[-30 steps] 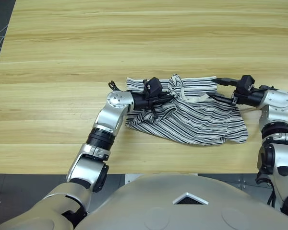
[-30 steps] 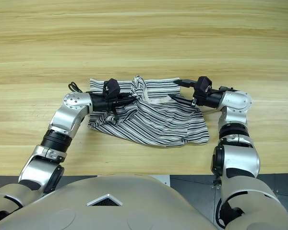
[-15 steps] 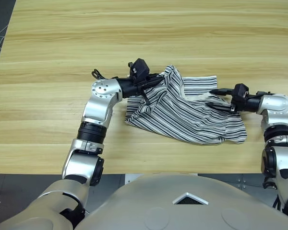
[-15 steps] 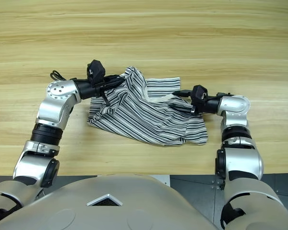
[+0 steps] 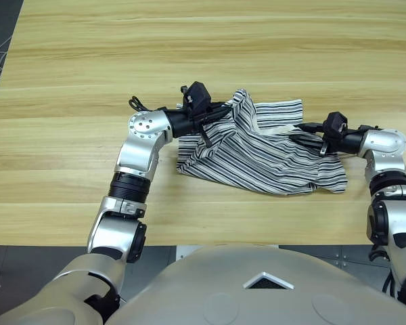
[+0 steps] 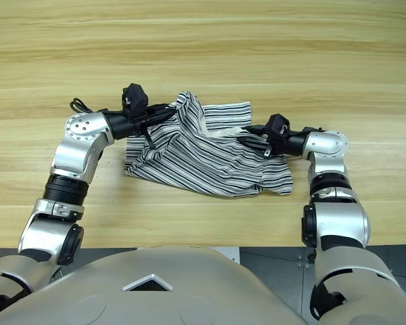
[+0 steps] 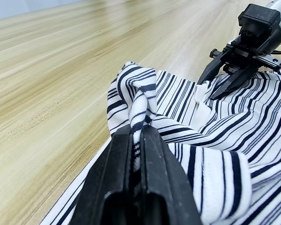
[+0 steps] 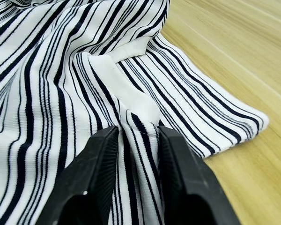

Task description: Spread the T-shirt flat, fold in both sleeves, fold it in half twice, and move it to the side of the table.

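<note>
The striped T-shirt [image 5: 271, 159] lies crumpled on the wooden table [image 5: 189, 40], just in front of me. My left gripper [image 5: 224, 110] is at the shirt's far left corner, shut on a bunched fold [image 7: 136, 93] that it holds raised above the table. My right gripper [image 5: 299, 131] is at the shirt's right side near the white collar band [image 8: 126, 93]. It is shut on a ridge of cloth [image 8: 139, 125] pinched between its fingers [image 8: 103, 154]. Between the two grippers the cloth hangs in a slack slope.
Bare wood stretches across the far half of the table and to the left of the shirt. The table's near edge [image 5: 189, 242] runs just below the shirt, with dark floor [image 5: 0, 40] beyond the left edge.
My left gripper lifted its fold up and to the left, then held still. My right gripper came in onto the shirt by the collar and its fingers shut on the cloth.
</note>
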{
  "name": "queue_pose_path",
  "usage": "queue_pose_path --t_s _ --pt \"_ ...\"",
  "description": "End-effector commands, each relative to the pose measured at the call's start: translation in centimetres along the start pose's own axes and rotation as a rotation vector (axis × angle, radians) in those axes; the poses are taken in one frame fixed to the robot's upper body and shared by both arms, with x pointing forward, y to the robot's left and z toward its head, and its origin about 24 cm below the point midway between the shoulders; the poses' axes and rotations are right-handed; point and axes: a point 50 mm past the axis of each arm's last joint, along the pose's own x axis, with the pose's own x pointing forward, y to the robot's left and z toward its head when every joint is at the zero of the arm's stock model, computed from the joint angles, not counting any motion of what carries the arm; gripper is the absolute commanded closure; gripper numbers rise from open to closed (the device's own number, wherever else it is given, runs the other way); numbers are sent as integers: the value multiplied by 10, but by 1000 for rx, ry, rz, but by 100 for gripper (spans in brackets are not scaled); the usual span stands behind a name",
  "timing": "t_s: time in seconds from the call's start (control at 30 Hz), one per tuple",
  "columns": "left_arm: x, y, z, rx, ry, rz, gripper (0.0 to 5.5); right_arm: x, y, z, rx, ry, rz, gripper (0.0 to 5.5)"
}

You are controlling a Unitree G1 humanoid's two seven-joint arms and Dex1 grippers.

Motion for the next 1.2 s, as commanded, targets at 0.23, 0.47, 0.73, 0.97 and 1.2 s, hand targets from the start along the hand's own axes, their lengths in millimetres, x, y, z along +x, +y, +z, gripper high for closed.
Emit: queue_pose_path --t_s 0.23,0.47,0.73,0.97,1.2 --pt "0 2 3 33 6 12 540 -1 9 -11 23 41 21 537" --pt "-15 20 20 76 -46 66 540 -14 -6 17 -23 -198 -8 539" --pt "-23 29 31 102 -79 102 540 -15 -12 24 -4 -232 -46 539" --pt "-22 26 29 99 -80 94 540 15 2 7 149 -170 -35 399" --pt "-22 25 26 93 -78 89 540 44 23 2 91 -167 -1 353"
